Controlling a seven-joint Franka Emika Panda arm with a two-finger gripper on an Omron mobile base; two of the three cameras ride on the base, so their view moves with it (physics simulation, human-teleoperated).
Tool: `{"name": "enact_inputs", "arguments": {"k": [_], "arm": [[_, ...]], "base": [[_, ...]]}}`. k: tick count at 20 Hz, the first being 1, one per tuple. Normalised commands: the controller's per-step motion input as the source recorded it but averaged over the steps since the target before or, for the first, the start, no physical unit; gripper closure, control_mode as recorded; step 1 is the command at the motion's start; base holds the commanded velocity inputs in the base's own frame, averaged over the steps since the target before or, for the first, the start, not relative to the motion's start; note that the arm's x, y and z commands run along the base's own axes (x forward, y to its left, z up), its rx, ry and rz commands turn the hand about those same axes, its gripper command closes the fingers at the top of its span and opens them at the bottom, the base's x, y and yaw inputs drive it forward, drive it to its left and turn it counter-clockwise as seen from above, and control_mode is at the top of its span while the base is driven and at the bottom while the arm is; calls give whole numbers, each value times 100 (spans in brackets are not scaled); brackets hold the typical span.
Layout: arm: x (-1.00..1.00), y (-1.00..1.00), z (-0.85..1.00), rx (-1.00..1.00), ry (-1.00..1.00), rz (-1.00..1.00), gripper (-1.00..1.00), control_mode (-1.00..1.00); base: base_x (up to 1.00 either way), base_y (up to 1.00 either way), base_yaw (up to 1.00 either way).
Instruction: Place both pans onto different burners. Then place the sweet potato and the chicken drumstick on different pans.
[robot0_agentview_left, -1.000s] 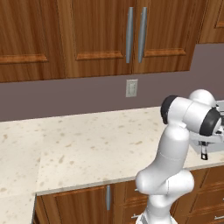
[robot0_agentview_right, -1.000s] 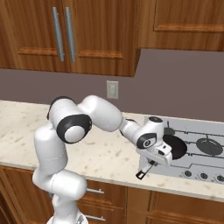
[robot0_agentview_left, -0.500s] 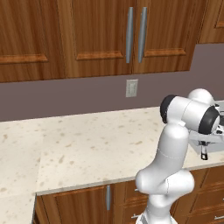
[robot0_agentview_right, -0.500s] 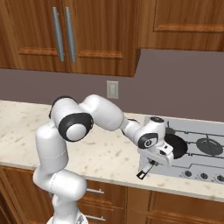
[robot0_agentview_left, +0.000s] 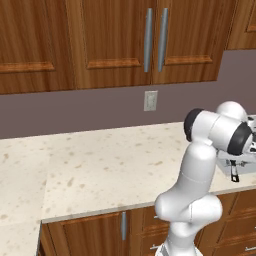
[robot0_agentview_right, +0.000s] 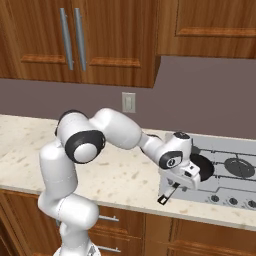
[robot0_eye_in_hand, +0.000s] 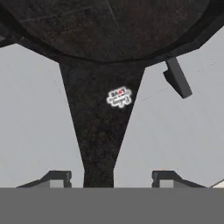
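The pan (robot0_eye_in_hand: 109, 39) lies just ahead of the pincer (robot0_eye_in_hand: 110, 177), its handle (robot0_eye_in_hand: 103, 131) running back between the two spread fingertips (robot0_eye_in_hand: 57, 177) — untouched by either. It sits on the grey cooktop (robot0_agentview_right: 235, 185), bowl over a front burner, handle end poking past the front-left edge.
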Motion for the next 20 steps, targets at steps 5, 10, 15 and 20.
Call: {"name": "enact_inputs", "arguments": {"k": [5, 10, 15, 20], "arm": [[-16, 0, 28, 0, -5, 2, -100, -100], [-40, 0, 54, 0, -11, 7, -100, -100], [-64, 16, 43, -3, -15, 20, -100, -100], [-57, 55, 48, -14, -15, 24, -100, -100]], "base": [[0, 0, 0], [0, 0, 0], [0, 0, 0], [0, 0, 0]]}}
